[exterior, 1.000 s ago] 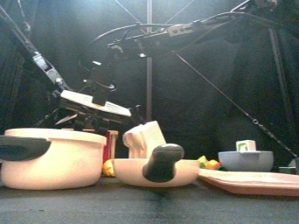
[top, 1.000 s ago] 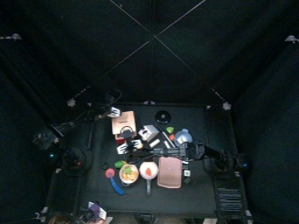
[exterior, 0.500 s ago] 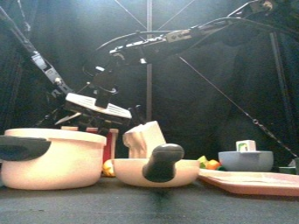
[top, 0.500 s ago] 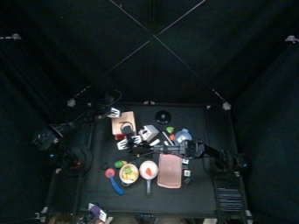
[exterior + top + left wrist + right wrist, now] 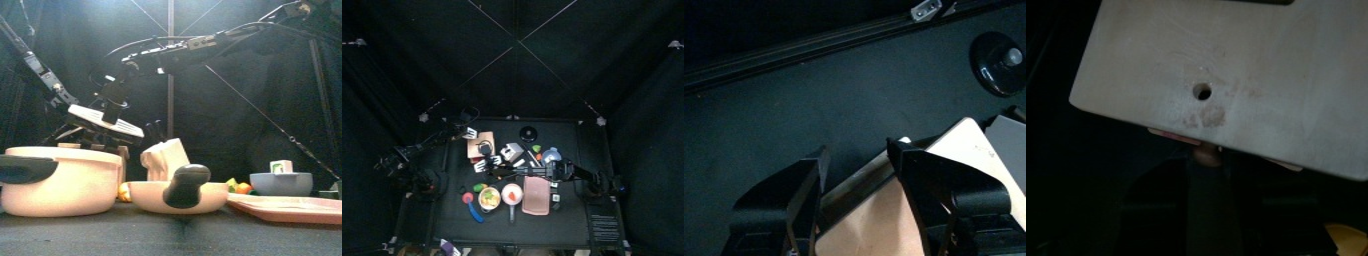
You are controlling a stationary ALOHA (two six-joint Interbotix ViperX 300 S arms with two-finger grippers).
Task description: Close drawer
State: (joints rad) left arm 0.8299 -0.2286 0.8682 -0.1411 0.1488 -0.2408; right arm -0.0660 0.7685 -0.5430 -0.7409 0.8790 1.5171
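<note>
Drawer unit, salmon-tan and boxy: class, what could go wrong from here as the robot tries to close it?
1. The left hand has its jaws apart astride the salmon-tan boxy drawer unit. An off-centre push might turn the whole unit instead of shutting it.
2. The table is crowded. If the unit slides, it could bump the round black object lying near it.

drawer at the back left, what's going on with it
The left gripper hangs over the salmon-tan drawer, jaws open astride its edge. The right gripper sits just beside the drawer, its camera close on a pale panel with a small hole. Whether the drawer is shut is not visible.
</note>
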